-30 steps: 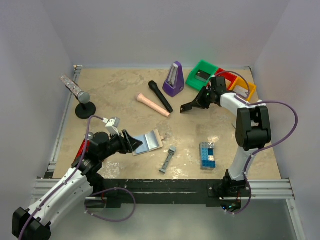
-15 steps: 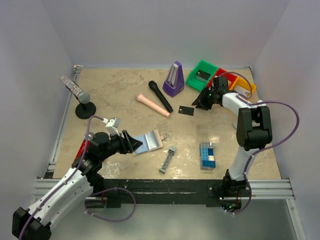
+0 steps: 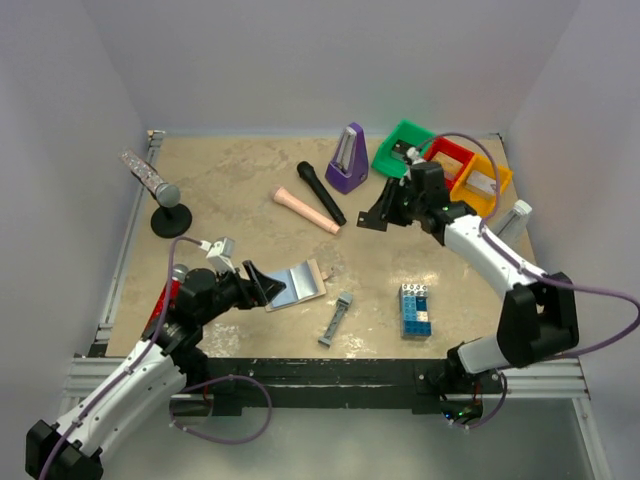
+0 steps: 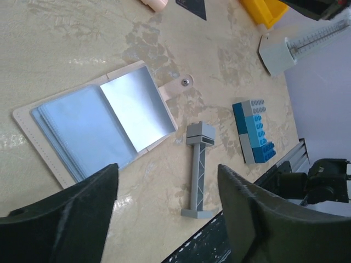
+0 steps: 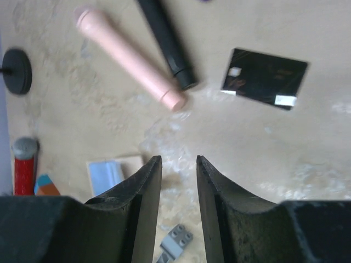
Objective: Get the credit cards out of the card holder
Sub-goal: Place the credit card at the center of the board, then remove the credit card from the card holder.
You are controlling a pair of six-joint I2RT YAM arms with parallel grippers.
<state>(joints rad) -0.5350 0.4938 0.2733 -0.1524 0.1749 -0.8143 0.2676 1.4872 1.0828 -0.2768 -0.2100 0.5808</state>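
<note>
**Top external view.** The card holder [image 3: 297,283] lies open on the tabletop [image 3: 230,200], near the front edge and left of centre. The left hand [image 3: 258,283] is held well above the tabletop, near the holder's left edge in the picture. They do not touch. One black credit card [image 3: 371,221] lies flat further back and to the right, well apart from the holder. The right hand [image 3: 385,210] is well above the tabletop and overlaps that card only in the picture.

**Left wrist view.** The fingers stand wide apart with nothing between them. The holder lies ahead of the fingertips with both panels spread flat. A grey bar-shaped piece [image 4: 196,170] and a blue-and-white brick stack [image 4: 253,131] lie to its right.

**Right wrist view.** The fingers stand narrow, with a slim gap between them, and grip nothing. The black card lies flat on the tabletop beyond the fingertips, toward the upper right and apart from them. A corner of the holder shows at lower left.
</note>
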